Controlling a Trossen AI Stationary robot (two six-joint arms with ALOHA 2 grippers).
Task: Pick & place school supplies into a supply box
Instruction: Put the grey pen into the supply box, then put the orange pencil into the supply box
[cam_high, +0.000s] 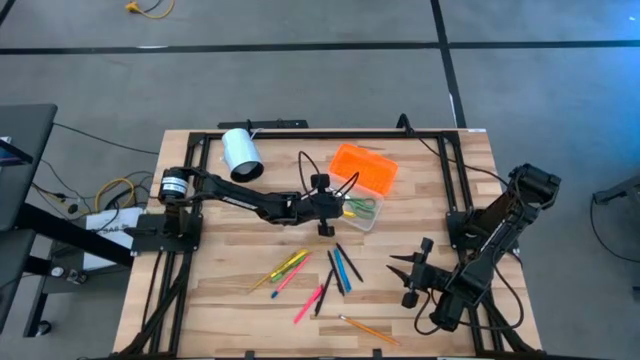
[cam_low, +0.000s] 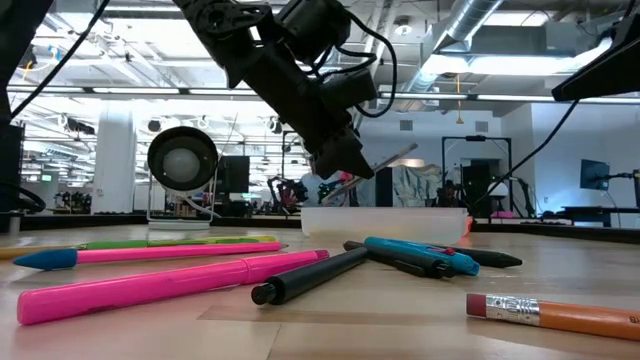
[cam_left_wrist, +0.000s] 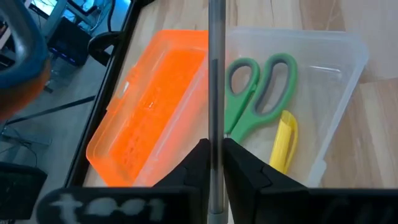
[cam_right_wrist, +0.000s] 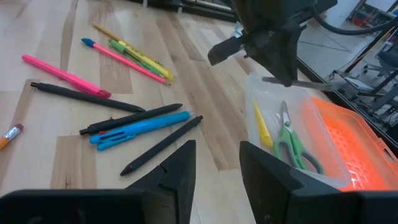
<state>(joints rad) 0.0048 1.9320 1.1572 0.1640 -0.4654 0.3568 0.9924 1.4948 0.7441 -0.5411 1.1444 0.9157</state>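
The supply box's clear base (cam_high: 362, 212) lies open beside its orange lid (cam_high: 365, 166). Green-handled scissors (cam_left_wrist: 258, 93) and a yellow pen (cam_left_wrist: 283, 140) lie in the base. My left gripper (cam_high: 333, 208) hovers at the base's left end, shut on a thin grey pen (cam_left_wrist: 216, 74) that reaches out over the box. Pink, blue, black and yellow pens (cam_high: 335, 270) and a pencil (cam_high: 368, 328) lie flat on the table nearer the front. My right gripper (cam_high: 408, 276) is open and empty at the front right. My left gripper pinches the grey pen near one end (cam_left_wrist: 216, 134) between its two fingers (cam_left_wrist: 245, 165). The fingers slant down from the table's left. The pen's long free part (cam_right_wrist: 311, 84) sticks out over the clear base (cam_low: 385, 220), slightly tilted and lifted clear.
A white cylinder (cam_high: 240, 155) lies at the table's far left. A black frame rail (cam_high: 330, 133) runs round the table top. Cables trail from the left arm over the orange lid. The right arm's base (cam_high: 500, 225) stands at the right edge.
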